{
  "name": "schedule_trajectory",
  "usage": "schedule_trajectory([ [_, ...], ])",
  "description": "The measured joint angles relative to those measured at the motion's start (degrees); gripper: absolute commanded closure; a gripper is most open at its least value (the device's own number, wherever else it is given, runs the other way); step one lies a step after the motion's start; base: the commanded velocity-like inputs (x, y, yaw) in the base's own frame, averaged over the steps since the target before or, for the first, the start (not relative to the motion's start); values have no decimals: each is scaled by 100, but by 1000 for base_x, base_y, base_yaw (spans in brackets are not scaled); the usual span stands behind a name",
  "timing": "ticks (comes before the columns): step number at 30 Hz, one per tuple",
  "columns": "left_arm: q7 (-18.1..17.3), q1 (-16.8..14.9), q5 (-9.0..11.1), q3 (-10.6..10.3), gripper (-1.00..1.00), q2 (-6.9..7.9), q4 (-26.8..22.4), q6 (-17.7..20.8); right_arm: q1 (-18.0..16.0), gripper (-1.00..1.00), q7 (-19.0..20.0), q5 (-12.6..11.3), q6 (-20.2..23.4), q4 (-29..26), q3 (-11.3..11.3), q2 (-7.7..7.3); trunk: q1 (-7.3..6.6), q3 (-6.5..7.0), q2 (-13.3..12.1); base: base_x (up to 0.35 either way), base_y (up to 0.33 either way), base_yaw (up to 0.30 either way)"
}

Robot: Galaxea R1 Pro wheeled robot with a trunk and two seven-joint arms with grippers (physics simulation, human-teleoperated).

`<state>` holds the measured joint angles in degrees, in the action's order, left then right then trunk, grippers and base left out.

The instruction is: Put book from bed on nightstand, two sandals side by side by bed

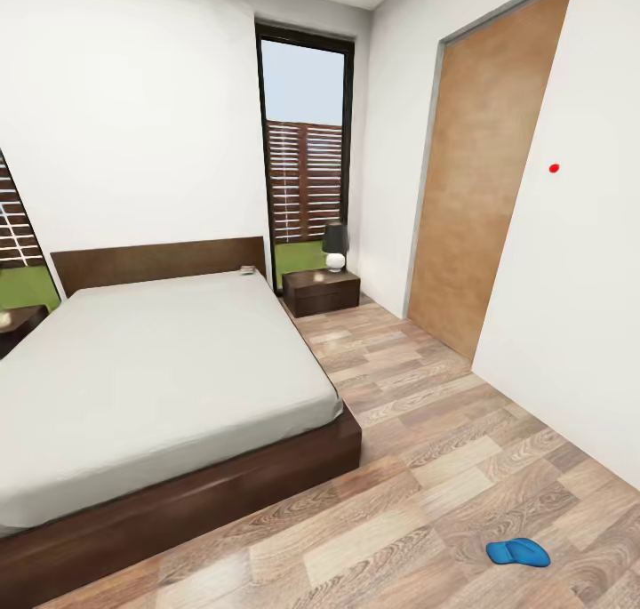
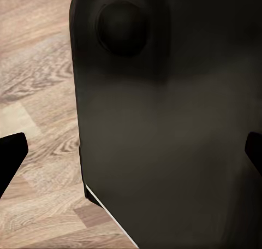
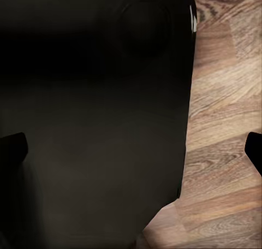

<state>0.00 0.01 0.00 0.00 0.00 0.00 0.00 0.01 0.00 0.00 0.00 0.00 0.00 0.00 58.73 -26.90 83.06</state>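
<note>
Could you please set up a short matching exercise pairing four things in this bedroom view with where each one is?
Things:
1. book
2. sandal
3. lamp
4. nightstand

Places:
A. on the wood floor, well away from the bed's foot
B. standing on the nightstand's top
C. on the mattress, by the headboard's corner
D. on the floor between the bed and the tall window

Pairs: 1-C, 2-A, 3-B, 4-D
</note>
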Motion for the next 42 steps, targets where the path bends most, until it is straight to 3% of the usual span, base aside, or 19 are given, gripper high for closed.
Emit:
schedule_trajectory([
  [19,-8,-4,-20,-8,-100,-17,-258,-47,-8,-100,-33,0,-8,-8,-15,-9,-1,1,0,27,0,0],
  [42,-8,-5,-21,-8,-100,-17,-270,-48,-8,-100,-43,-6,34,-8,-26,-9,-1,1,0,256,0,-4],
])
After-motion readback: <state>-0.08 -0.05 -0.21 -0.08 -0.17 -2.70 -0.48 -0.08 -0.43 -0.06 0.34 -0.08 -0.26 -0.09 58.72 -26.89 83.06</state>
